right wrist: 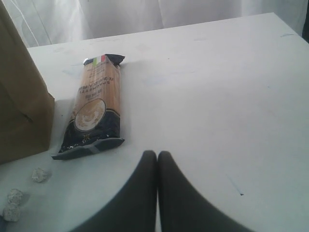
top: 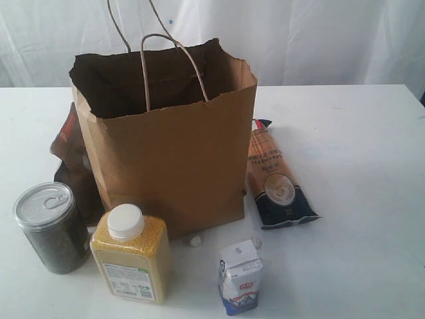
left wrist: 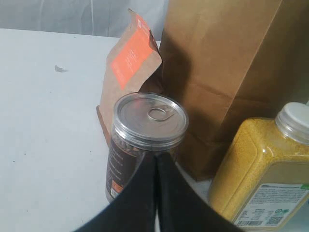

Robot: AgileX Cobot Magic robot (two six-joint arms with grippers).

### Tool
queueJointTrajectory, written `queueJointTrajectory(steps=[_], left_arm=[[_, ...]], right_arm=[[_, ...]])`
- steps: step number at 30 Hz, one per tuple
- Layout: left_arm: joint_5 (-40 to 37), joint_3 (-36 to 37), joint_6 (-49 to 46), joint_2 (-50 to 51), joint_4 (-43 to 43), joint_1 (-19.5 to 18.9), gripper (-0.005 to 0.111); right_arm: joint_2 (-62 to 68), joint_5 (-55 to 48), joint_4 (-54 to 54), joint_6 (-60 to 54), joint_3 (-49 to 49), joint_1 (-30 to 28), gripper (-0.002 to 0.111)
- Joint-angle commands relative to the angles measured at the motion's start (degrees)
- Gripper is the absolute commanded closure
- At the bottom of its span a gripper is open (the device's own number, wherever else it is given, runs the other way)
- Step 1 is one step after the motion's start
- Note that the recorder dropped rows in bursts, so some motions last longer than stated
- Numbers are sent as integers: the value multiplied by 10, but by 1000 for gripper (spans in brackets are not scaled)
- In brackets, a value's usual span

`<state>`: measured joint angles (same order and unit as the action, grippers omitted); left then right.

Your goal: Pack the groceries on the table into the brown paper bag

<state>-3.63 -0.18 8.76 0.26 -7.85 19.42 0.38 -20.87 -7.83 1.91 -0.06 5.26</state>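
Both of my claws are pressed shut and hold nothing. My left claw (left wrist: 155, 162) hangs close to the can (left wrist: 145, 140), and my right claw (right wrist: 157, 159) sits over the bare table (right wrist: 231, 96), near the long packet (right wrist: 94, 113). The paper bag (top: 166, 153) stands upright and open in the middle of the table. Its inside is too dark for me to tell whether anything lies in it. Five groceries are outside it. The can and the grain bottle (top: 131, 252) stand side by side at its front left corner. The carton (top: 240, 277) stands in front, a little to the right. The pouch (top: 70, 159) leans behind the can against the bag's left side. The long packet lies flat just beside the bag's right side. I judge the packing barely begun, if at all: all five have to be lifted in, and nothing is gripped yet.
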Motion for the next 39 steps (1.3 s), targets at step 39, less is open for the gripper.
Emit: queueJointTrajectory(steps=[39], left_arm=[[-302,-261,176,17,-22,15,107]], right_arm=[[-4,10,2,-7,1,-4,108]])
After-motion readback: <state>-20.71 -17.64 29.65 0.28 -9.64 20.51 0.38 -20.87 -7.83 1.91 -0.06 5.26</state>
